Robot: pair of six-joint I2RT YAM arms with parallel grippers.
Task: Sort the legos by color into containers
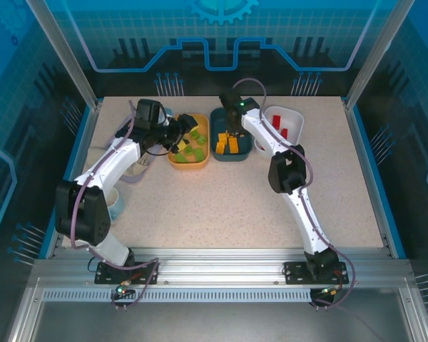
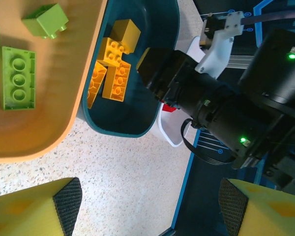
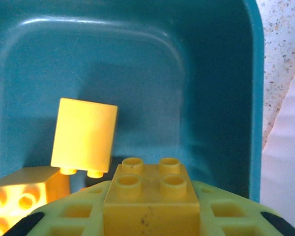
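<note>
Right gripper (image 1: 233, 135) is pinching a yellow brick (image 3: 150, 196) right over the dark teal tub (image 3: 137, 59), where more yellow bricks (image 2: 113, 73) are sitting. Left gripper (image 2: 150, 201) is hovering with its jaws wide apart and nothing between them, over the orange tub (image 2: 64, 98) holding the green bricks (image 2: 17, 77). Red bricks (image 1: 283, 132) are lying in the white tub (image 1: 294, 114).

No lettering, numbers or brand marks can be read anywhere here. The one sign is a gear emblem (image 1: 223, 8) at twelve o'clock on the blue back panel (image 1: 128, 43), pale line-work with no words. In the right wrist view, at six o'clock, the yellow lego (image 3: 150, 196) shows studs with no stamping that can be made out.
</note>
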